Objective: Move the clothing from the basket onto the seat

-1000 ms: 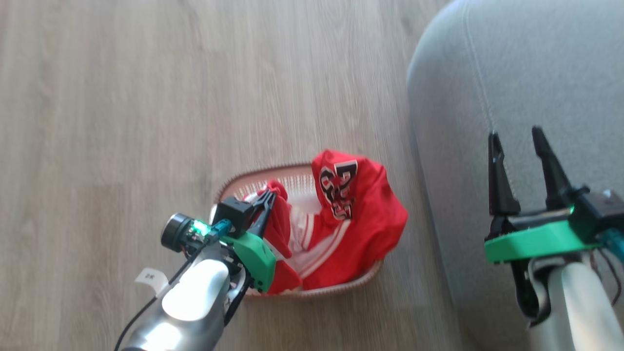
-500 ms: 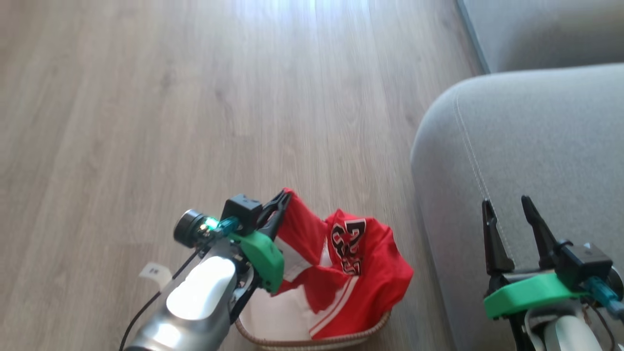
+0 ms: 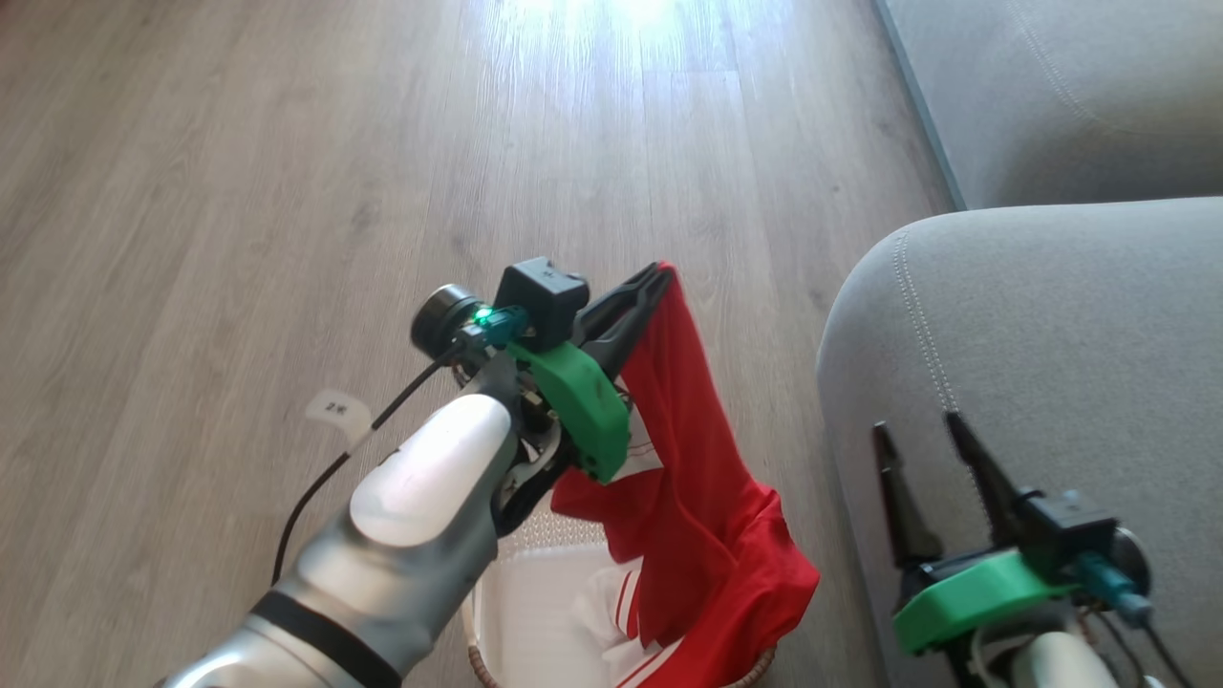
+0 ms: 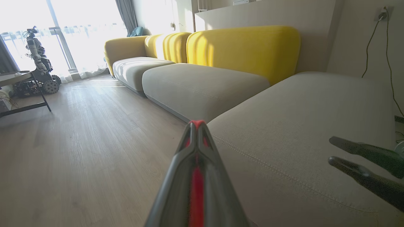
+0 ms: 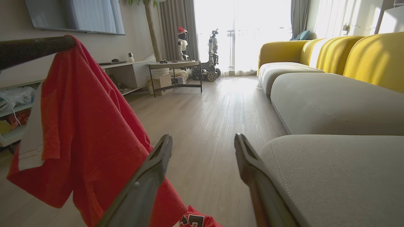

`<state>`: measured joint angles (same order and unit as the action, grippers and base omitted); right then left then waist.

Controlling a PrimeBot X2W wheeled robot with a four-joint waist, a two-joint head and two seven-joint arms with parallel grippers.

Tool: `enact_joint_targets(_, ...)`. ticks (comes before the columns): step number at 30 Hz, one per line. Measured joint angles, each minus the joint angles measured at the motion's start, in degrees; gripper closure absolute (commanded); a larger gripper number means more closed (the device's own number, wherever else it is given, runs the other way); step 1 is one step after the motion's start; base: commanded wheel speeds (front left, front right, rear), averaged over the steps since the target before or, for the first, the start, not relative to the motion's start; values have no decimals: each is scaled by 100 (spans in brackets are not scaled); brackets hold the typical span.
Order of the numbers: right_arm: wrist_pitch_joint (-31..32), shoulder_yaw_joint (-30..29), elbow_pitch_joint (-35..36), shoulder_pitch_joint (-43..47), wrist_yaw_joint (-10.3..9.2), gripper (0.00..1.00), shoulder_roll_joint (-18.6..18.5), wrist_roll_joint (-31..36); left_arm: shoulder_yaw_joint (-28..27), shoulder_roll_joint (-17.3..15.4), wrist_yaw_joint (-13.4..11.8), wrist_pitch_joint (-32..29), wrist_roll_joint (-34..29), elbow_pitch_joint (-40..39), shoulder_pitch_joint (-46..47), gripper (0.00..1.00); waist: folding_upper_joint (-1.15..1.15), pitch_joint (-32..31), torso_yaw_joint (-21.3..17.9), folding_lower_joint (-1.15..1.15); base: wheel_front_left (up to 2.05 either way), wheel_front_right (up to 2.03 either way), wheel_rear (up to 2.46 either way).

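My left gripper (image 3: 659, 277) is shut on a shiny red piece of clothing (image 3: 693, 449), which hangs from its tip down into the basket. In the left wrist view a red strip of fabric (image 4: 196, 189) shows between the closed fingers. The white basket (image 3: 525, 612) sits on the floor at the bottom edge, with more red, white-striped clothing (image 3: 764, 583) in it. The grey seat (image 3: 1051, 315) is to the right. Over its edge my right gripper (image 3: 915, 425) stands open with nothing in it. In the right wrist view the hanging clothing (image 5: 88, 132) is left of that gripper (image 5: 202, 137).
Wood floor (image 3: 287, 191) stretches ahead and to the left. A second grey sofa section (image 4: 202, 85) with yellow backrests (image 4: 243, 47) lies beyond. Far off are a dark table (image 5: 175, 66), other robots (image 5: 211, 53) by the window, and a low shelf (image 5: 126, 72).
My left gripper has risen, lifting the red clothing up out of the basket. The head camera has tilted up, so the basket sits lower in the picture. The right gripper stays open.
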<state>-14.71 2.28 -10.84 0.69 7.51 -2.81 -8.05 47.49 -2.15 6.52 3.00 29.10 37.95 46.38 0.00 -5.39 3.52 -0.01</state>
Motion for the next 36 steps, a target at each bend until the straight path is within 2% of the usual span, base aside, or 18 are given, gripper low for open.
enact_joint_targets(5, 1, 405, -280, -100, 0, 0, 0, 73, 170, 2, -70, -100, 252, -298, 53, 100, 0, -66, -47, 0, 0, 0, 0)
enact_joint_targets(11, 1, 916, -688, -617, 0, 0, -1, 268, 349, 1, -181, -105, 483, -541, 220, 100, 0, -141, -64, 0, 0, 0, 0)
enact_joint_targets(20, 1, 1335, -1575, -1406, 0, 0, -46, 493, 620, 1, -254, -30, 727, -651, 311, 100, 0, -218, 34, 0, 0, 0, 0)
enact_joint_targets(27, 1, 2113, -2338, -1970, 0, 0, -416, -60, 858, -1, -301, 71, 896, -728, 318, 100, 0, -248, 152, 0, 0, 0, 0)
enact_joint_targets(36, 1, 3648, -2800, -2598, 0, 0, -643, -1134, 1072, -5, -355, 171, 1059, -713, 423, 100, 0, -230, 268, 0, 0, 0, 0)
